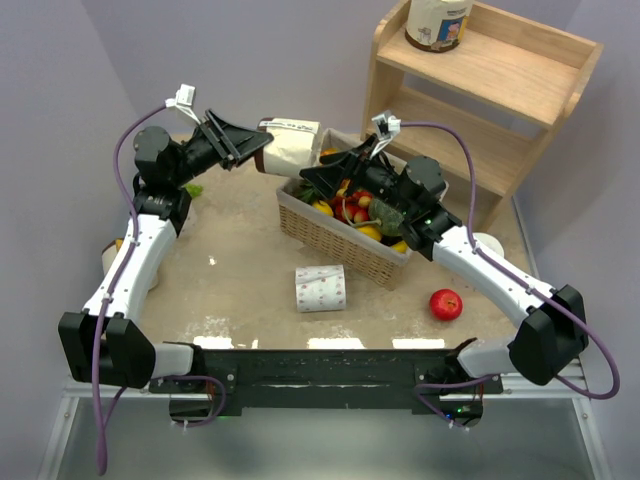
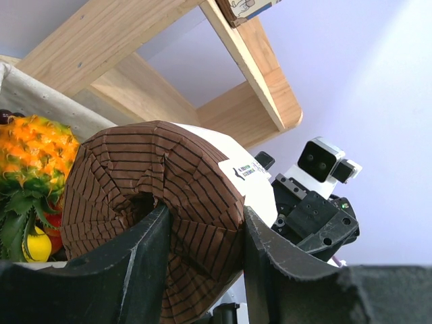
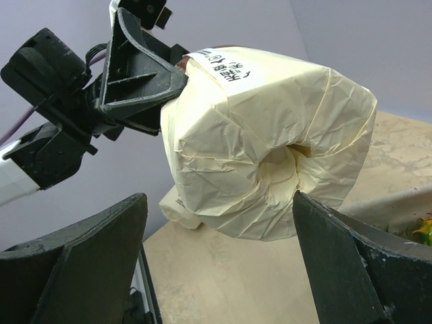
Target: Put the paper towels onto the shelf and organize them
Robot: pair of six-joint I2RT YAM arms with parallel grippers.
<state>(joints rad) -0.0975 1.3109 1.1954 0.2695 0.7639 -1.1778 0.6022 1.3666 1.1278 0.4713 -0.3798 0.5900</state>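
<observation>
My left gripper is shut on the brown end of a cream-wrapped paper towel roll and holds it in the air over the basket's far left corner. The left wrist view shows its fingers clamped on the roll's brown striped end. My right gripper is open, its jaws on either side of the roll's cream end without touching. A white roll with a pink-red pattern lies on the table. Another wrapped roll stands on the wooden shelf's top tier.
A wicker basket of fruit stands mid-table under the right arm. A red apple lies at the front right. Pale rolls are partly hidden behind the left arm and the right arm.
</observation>
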